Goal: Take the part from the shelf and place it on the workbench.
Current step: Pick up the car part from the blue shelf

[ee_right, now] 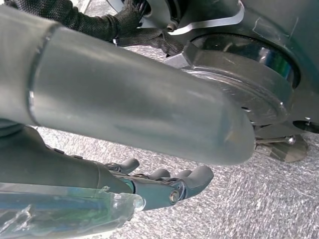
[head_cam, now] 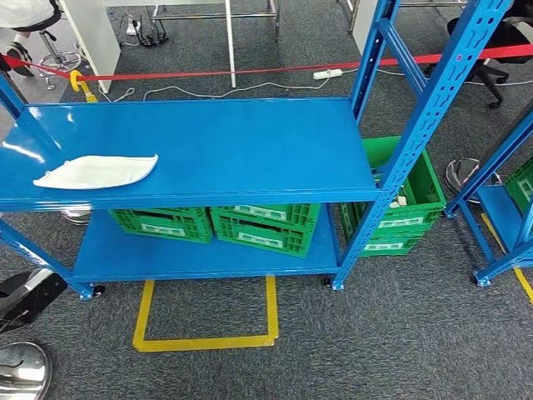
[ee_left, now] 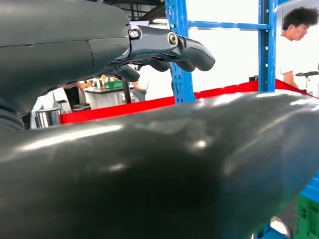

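one white curved part [head_cam: 97,172] lying flat on top blue shelf [head_cam: 239,142], left side of head frame, nothing touching it. two shelf boards showing on this rack. two green crates [head_cam: 216,223] sitting side by side on lower board, third green crate [head_cam: 408,200] on floor at right, past blue upright. one yellow tape square [head_cam: 207,317] on grey carpet, bottom centre. left hand [ee_left: 158,47] hanging with fingers apart, holding nothing. right hand [ee_right: 161,184] same deal, fingers loosely spread over carpet. one person [ee_left: 295,45] standing upper right of left wrist view.

Workshop, blue steel shelving [head_cam: 188,150], green crates [head_cam: 264,227], floor tape [head_cam: 207,340]
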`<action>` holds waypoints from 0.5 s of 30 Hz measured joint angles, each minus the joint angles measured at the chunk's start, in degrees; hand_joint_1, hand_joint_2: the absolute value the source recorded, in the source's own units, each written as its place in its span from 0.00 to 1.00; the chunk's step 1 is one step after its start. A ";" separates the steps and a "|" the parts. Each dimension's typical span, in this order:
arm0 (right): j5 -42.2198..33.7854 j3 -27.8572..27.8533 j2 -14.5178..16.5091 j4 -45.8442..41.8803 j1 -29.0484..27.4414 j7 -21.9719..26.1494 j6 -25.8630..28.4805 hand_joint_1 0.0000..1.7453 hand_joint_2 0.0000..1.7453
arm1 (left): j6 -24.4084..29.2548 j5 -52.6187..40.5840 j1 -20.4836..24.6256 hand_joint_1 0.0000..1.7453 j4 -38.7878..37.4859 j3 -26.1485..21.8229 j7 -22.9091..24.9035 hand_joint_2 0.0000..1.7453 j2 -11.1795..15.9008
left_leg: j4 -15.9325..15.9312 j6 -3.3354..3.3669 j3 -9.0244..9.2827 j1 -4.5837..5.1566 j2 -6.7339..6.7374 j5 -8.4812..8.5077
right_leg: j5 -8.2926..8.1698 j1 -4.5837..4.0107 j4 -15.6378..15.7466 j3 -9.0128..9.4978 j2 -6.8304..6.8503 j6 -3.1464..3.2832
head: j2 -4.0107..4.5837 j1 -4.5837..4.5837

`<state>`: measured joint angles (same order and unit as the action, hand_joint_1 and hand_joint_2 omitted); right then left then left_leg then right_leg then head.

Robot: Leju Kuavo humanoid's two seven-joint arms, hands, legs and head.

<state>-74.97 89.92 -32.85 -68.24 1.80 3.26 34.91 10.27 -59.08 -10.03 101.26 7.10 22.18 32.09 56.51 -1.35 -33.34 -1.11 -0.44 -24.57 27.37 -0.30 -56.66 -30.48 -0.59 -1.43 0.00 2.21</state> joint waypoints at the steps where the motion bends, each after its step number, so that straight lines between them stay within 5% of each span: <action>1: 0.00 0.00 -0.01 -0.01 0.02 0.00 0.00 0.00 0.00 | 0.01 0.03 0.00 0.00 0.01 -0.06 0.00 0.00 0.01 | -0.21 0.22 0.09 -0.03 0.00 0.05 | 0.06 0.02 0.05 0.04 0.01 -0.18 | 0.00 0.00; 4: -0.01 0.01 -0.04 -0.04 0.02 0.02 0.02 0.00 0.00 | 0.05 0.04 0.03 0.00 0.09 -0.20 0.00 0.00 0.03 | -1.15 0.87 0.74 -0.50 0.11 0.25 | 2.22 0.21 -3.60 -1.83 0.11 -0.88 | 0.00 0.19; 6: -0.01 0.01 -0.04 -0.06 0.01 0.02 0.03 0.00 0.00 | 0.07 0.04 -0.03 0.00 0.11 -0.20 0.00 0.00 0.01 | -1.27 1.04 1.00 -0.66 0.16 -0.06 | 5.71 0.58 -11.53 -6.01 0.14 -1.38 | 0.00 0.33; 8: -0.01 0.01 -0.04 -0.06 -0.08 0.02 0.05 0.00 0.00 | 0.07 0.05 -0.14 0.00 0.11 -0.14 0.00 0.00 -0.02 | -1.25 0.79 1.39 -0.86 0.13 -0.50 | 6.98 0.97 -17.56 -9.56 0.16 -1.87 | 0.00 0.36; 10: -0.02 0.02 -0.04 -0.06 -0.22 0.02 0.06 0.00 0.00 | 0.05 0.06 -0.22 0.00 0.11 -0.08 0.00 0.00 -0.03 | -1.23 0.19 2.27 -1.27 0.06 -1.06 | 3.74 1.34 -14.73 -8.69 0.19 -2.27 | 0.00 0.38; 12: -0.03 0.03 -0.01 -0.07 -0.23 0.02 0.07 0.00 0.00 | 0.05 0.07 -0.27 0.00 0.11 -0.09 0.00 0.00 -0.01 | -1.23 -0.65 3.36 -1.60 -0.01 -1.81 | -0.33 1.60 -6.28 -4.69 0.21 -2.70 | 0.00 0.42; 15: -0.03 0.04 0.03 -0.06 -0.12 0.02 0.10 0.00 0.00 | 0.13 0.10 -0.28 0.00 0.11 -0.18 0.00 0.00 0.03 | -1.78 -2.04 4.28 -1.74 -0.11 -2.21 | -0.74 1.15 -1.08 -1.51 0.06 -1.56 | -0.01 0.37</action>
<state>-75.00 89.96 -32.82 -68.30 1.67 3.28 35.00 10.39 -58.98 -10.31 101.37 6.92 22.18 32.12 54.73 -3.40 -29.07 -2.85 -0.55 -26.79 26.63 0.85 -57.74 -32.00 -0.53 -2.98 -0.01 2.57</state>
